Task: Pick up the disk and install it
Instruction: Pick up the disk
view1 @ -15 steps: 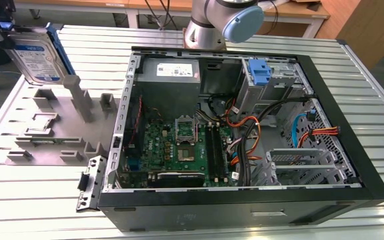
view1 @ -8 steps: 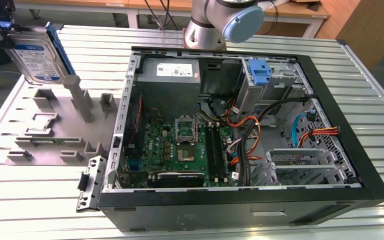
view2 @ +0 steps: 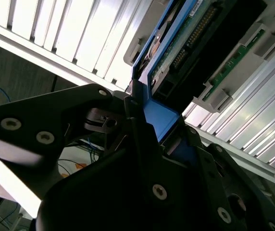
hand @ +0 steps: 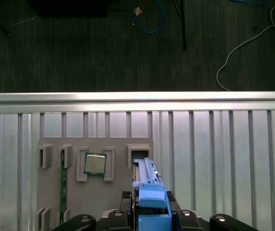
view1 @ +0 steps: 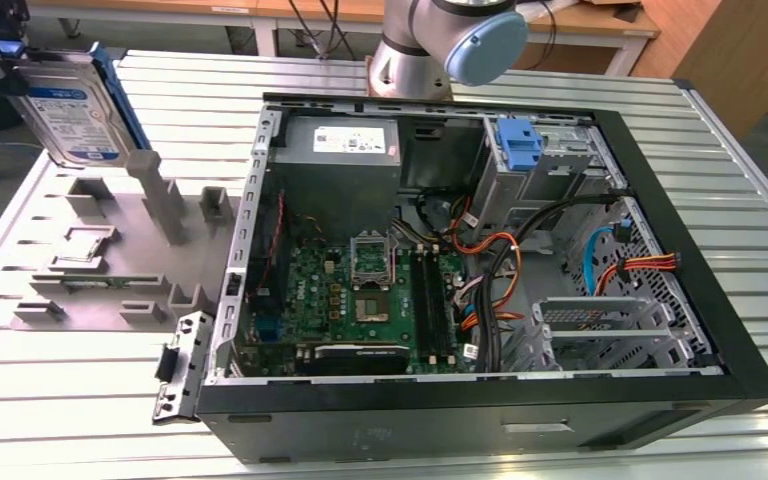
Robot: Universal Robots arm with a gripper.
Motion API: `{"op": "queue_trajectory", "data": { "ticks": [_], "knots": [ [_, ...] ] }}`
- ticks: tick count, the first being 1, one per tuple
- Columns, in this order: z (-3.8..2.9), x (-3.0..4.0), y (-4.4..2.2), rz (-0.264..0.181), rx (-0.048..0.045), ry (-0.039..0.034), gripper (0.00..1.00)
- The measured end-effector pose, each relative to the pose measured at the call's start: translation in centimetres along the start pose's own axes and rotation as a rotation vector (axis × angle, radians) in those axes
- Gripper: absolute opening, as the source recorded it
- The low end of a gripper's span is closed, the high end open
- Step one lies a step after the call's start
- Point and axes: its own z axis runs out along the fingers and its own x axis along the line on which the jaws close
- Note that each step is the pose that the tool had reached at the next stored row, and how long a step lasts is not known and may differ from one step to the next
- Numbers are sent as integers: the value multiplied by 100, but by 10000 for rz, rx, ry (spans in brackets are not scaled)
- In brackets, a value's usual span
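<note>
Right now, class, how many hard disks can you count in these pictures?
1. The disk stands upright, clamped in the gripper, by the grey fixture tray at the exterior view's left. Others may be hidden inside the open computer case.

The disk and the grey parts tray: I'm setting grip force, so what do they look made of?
The disk: the silver body looks like bare metal with a dull sheen and carries a paper-like label. Its blue bracket looks like smooth moulded plastic. The grey parts tray: probably plastic, uniformly matte, with moulded-looking posts.
</note>
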Motion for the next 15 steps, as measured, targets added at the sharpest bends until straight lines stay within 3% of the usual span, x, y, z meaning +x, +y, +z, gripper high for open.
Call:
{"op": "queue_trajectory", "data": {
  "ticks": [15],
  "knots": [
    [-58, -4, 2, 0, 0, 0, 37]
  ]
}}
